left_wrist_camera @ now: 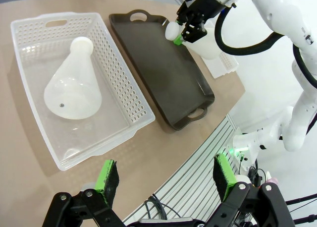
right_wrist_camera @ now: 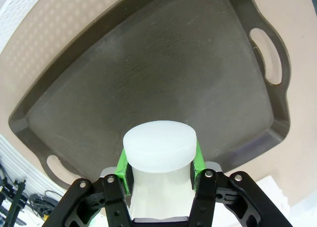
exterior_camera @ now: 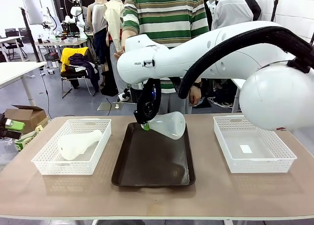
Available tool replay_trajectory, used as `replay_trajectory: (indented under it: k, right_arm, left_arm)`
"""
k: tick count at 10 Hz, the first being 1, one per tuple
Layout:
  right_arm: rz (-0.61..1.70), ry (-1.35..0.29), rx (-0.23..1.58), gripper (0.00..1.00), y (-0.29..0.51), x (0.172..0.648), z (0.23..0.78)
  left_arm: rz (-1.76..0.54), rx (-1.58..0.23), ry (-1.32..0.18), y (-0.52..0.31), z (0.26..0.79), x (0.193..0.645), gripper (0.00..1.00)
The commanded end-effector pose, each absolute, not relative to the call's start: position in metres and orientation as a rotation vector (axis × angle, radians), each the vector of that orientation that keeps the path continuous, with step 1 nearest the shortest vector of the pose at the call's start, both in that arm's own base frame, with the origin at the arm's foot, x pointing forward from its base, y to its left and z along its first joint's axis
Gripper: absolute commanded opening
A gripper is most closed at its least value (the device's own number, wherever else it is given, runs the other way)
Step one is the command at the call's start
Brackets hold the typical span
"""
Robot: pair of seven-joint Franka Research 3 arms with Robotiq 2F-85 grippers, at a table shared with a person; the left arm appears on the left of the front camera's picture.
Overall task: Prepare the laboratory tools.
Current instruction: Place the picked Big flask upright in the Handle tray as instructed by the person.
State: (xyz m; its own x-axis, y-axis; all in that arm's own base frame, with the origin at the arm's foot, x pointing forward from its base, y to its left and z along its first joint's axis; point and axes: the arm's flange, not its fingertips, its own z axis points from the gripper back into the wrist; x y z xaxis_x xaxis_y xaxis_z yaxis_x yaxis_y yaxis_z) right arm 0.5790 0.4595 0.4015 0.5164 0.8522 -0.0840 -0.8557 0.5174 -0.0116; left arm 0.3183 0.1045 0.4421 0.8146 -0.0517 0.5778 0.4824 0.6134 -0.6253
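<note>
A frosted-white conical flask (exterior_camera: 169, 125) hangs tilted over the far end of the dark brown tray (exterior_camera: 152, 161), held by its neck (right_wrist_camera: 159, 160) in my right gripper (exterior_camera: 145, 125), which is shut on it. The same flask (left_wrist_camera: 200, 38) and right gripper (left_wrist_camera: 184, 32) appear in the left wrist view. A second flask (exterior_camera: 78, 143) lies on its side in the left white basket (exterior_camera: 49, 161); this flask (left_wrist_camera: 73, 85) also lies below the left wrist camera. My left gripper (left_wrist_camera: 166, 175) is open, high by the table's left edge, holding nothing.
A white basket (exterior_camera: 252, 145) stands at the right of the table. A person in a striped shirt (exterior_camera: 164, 11) stands at the far side behind the right arm. The tray (right_wrist_camera: 163, 78) has cut-out handles at both ends.
</note>
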Motion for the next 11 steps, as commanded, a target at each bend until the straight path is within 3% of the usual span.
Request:
replay_trajectory:
  k: [1, 11]
  right_arm:
    - [1.028, 0.066, -0.055, 0.0, 0.46, 0.5776, 0.4028]
    - [1.028, 0.066, -0.055, 0.0, 0.46, 0.5776, 0.4028]
  left_arm:
    - [-0.342, -0.881, -0.577, 0.1062, 0.4413, 0.3197, 1.0]
    - [-0.342, -0.881, -0.577, 0.1062, 0.4413, 0.3197, 1.0]
